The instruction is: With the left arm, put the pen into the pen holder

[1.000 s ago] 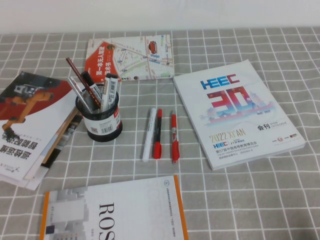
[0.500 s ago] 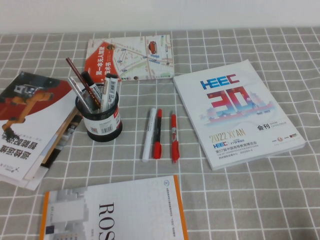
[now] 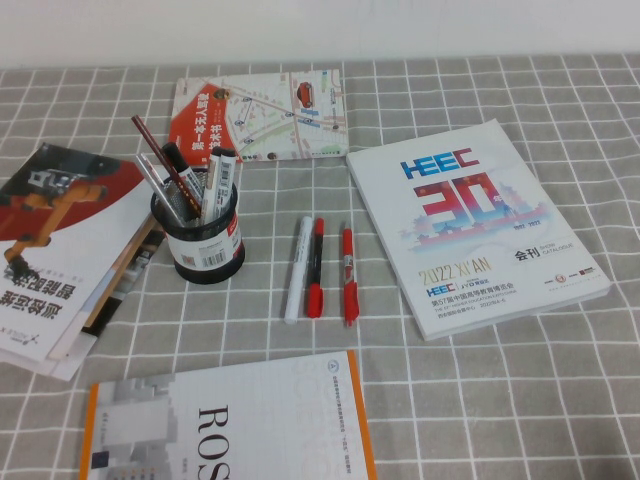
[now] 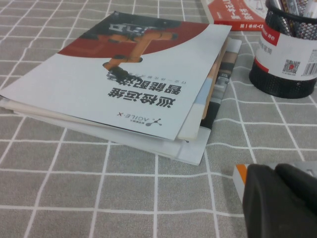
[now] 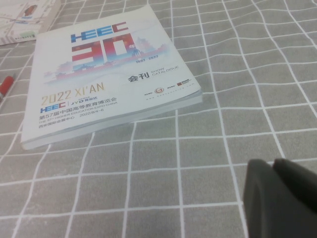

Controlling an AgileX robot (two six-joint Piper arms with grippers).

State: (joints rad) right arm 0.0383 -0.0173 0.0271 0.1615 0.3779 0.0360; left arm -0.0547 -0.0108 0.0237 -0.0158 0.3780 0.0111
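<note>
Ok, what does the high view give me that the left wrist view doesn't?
Only high: the white marker and two red-and-black pens lying on the cloth, the HEEC catalogue, and the pen told apart from the others standing in the pen holder. Only left wrist: the left hand, low over the cloth near the booklet stack. Both: the pen holder and the booklet stack. The right hand just shows at the high view's bottom right corner, and in its own wrist view, near the catalogue.

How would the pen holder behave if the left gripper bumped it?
The pen holder looks light wire mesh, with pens leaning above its rim, so it would probably slide or tip. Its round wall may roll once down. Left gripper sits low by the booklet stack; right gripper low near the HEEC catalogue.
</note>
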